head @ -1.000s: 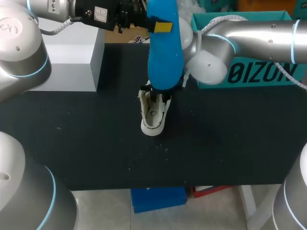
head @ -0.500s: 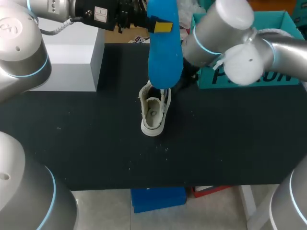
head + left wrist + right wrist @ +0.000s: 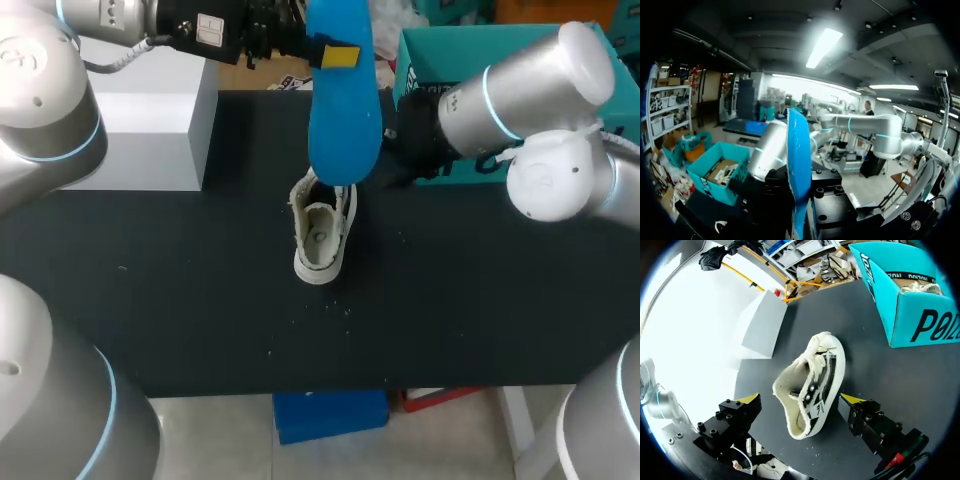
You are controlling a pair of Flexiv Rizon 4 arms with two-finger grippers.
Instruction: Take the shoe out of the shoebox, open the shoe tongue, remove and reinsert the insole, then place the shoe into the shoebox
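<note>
A blue insole (image 3: 343,110) hangs upright above the table's back middle, with my left gripper (image 3: 335,55) shut on its upper end. The left wrist view shows the insole (image 3: 799,170) edge-on between the gripper's black jaws. Below it a white and black shoe (image 3: 322,236) stands on the black table (image 3: 180,290), its mouth open and empty. My right gripper (image 3: 801,399) is open wide, one yellow tip on each side of the shoe (image 3: 812,382) and clear of it. My right arm (image 3: 500,100) comes in from the right, in front of the teal shoebox (image 3: 425,50).
A white block (image 3: 150,120) stands at the back left of the table. The teal shoebox (image 3: 920,315) at the back right holds another shoe. A few crumbs lie on the table in front of the shoe.
My right gripper has opened, let go of the shoe and drawn back to the right. The shoe stays standing. The left arm and the insole have not moved.
</note>
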